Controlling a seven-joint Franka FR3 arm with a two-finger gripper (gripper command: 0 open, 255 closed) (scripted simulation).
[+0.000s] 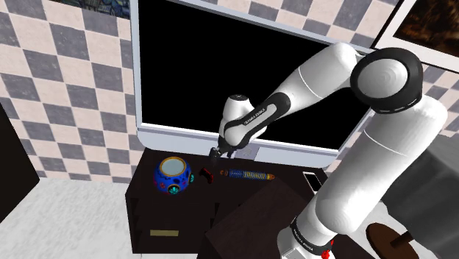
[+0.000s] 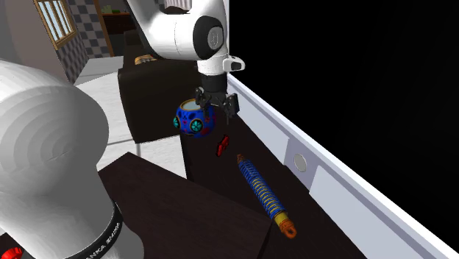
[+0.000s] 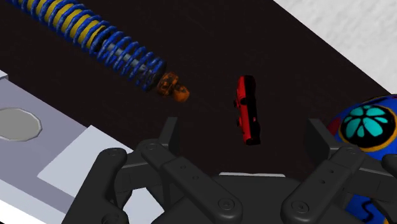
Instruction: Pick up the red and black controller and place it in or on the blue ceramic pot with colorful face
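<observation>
The small red and black controller [image 1: 207,175] [image 2: 222,146] [image 3: 247,108] lies on the dark cabinet top [image 1: 151,210]. It sits between the blue pot and a coil spring. The blue round pot [image 1: 173,176] [image 2: 194,120] [image 3: 369,124], with coloured flower spots and an open top, stands just beyond the controller at the cabinet's end. My black gripper [image 1: 218,153] [image 2: 215,105] [image 3: 243,130] hangs open a little above the controller, touching nothing. In the wrist view the controller lies on the surface between its spread fingers [image 3: 170,130].
A blue and yellow coil spring with orange ends [image 1: 250,175] [image 2: 261,190] [image 3: 95,38] lies beside the controller. A white ledge [image 2: 324,184] under a black area borders the cabinet. The dark stand top [image 1: 254,217] is near. A small flat object [image 1: 314,180] lies by the ledge.
</observation>
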